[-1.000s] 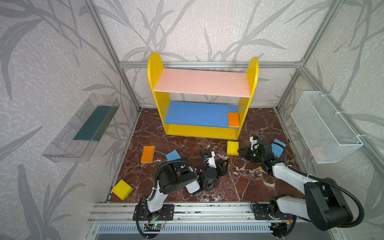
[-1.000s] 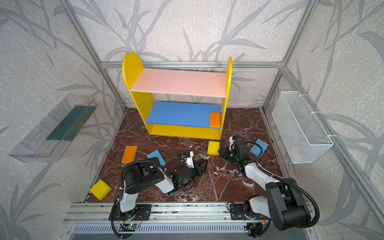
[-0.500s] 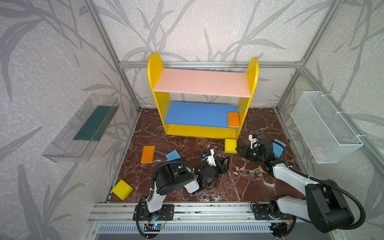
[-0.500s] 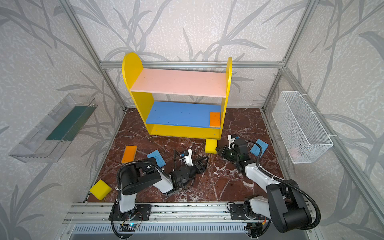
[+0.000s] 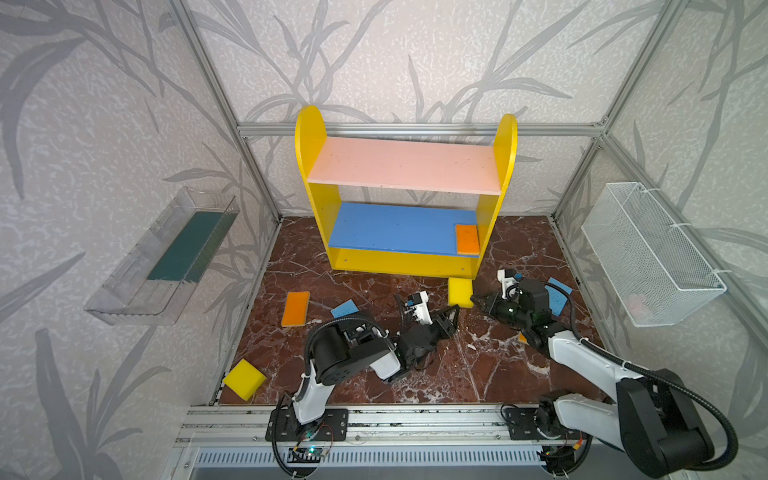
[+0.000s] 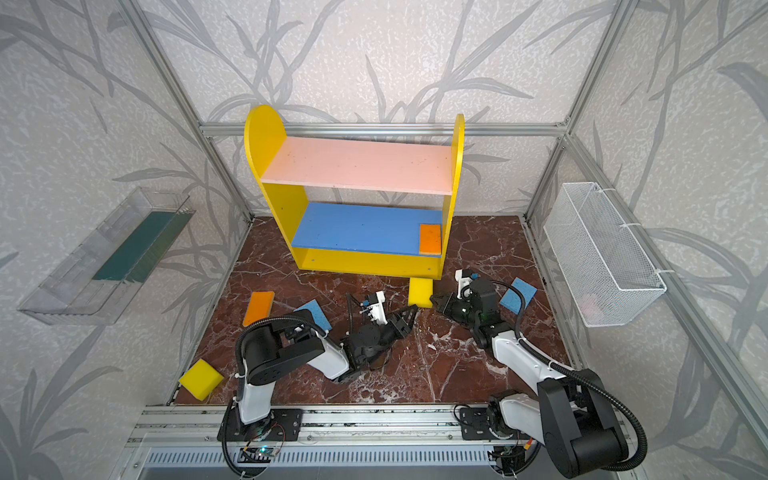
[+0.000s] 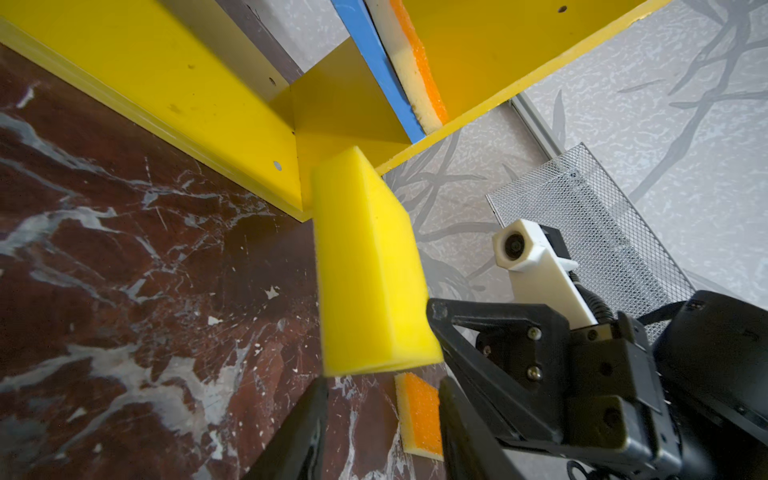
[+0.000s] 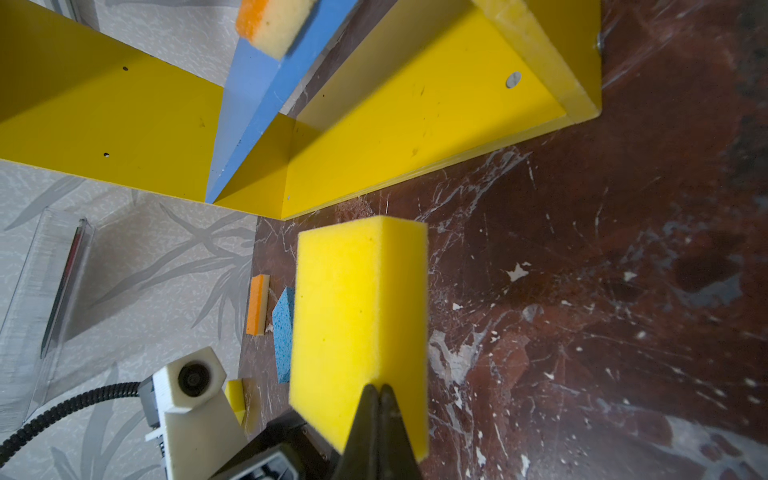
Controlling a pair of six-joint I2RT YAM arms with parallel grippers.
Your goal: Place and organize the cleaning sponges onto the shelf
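One orange-faced rectangular sponge (image 5: 467,239) sits on the yellow-sided shelf (image 5: 316,166); right hand (image 8: 379,390) pinches a thick yellow foam block (image 8: 361,311), left hand (image 5: 452,316) gapes empty, five other sponges (image 5: 296,308) wait on the marble worktop (image 5: 478,374)

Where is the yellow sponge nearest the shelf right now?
In both top views the yellow sponge is right of centre, just before the right foot of the shelf, pinched by the shut right gripper, the open left gripper close beside.

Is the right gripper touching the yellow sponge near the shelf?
Touching. The right wrist view shows the right gripper, closed, pinching the yellow sponge at its near edge.
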